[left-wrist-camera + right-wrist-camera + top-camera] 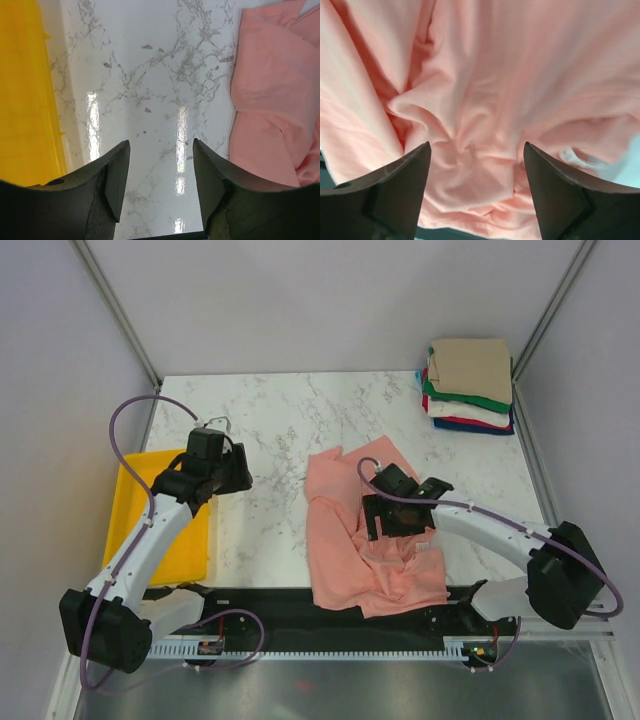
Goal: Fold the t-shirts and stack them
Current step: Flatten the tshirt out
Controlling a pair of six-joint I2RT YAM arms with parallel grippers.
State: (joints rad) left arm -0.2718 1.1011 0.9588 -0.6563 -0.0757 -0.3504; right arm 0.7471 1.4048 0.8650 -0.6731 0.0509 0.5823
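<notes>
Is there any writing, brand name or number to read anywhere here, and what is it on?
No legible text in any view.
White tag on the salmon-pink t-shirt: too blurred to read.
Folded t-shirts: no print visible.
Yellow tray: no marking visible.

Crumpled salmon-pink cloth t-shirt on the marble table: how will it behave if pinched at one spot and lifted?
Likely floppy: the salmon-pink t-shirt lies in soft folds, so a pinched spot would probably rise while the rest drapes and drags. Probably light: thin cloth. Pushed, it would likely bunch rather than slide, as under the right gripper.
</notes>
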